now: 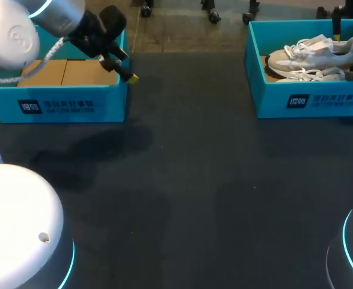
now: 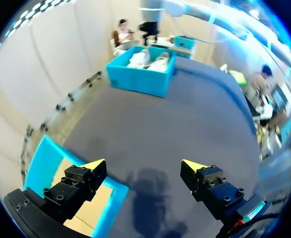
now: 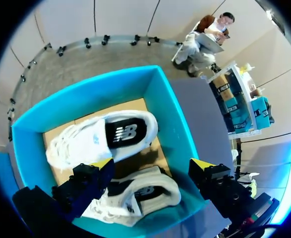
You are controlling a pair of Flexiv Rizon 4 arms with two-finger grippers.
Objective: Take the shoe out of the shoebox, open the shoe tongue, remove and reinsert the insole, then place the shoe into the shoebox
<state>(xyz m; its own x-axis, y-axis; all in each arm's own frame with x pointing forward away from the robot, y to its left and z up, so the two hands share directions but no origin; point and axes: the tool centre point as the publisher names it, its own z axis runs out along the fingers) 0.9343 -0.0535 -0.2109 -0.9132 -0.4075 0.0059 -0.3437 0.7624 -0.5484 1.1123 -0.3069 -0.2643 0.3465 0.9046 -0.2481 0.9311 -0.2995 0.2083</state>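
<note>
Two white shoes (image 1: 313, 55) lie side by side in the teal shoebox (image 1: 308, 99) at the far right of the table. In the right wrist view my right gripper (image 3: 152, 166) hangs open just above that shoebox (image 3: 160, 99). One shoe (image 3: 103, 136) lies ahead of its fingers and the other shoe (image 3: 140, 196) lies under them; neither is touched. In the head view only a dark part of my right gripper (image 1: 336, 30) shows over the box's back. My left gripper (image 1: 127, 66) is open and empty over the right edge of a second teal box (image 1: 62, 105) at the far left.
The left box (image 2: 41, 163) holds only a bare cardboard floor and lies under one finger of my left gripper (image 2: 144, 163). Dark table (image 1: 188, 168) stretches between the two boxes. The arm bases stand at the near corners.
</note>
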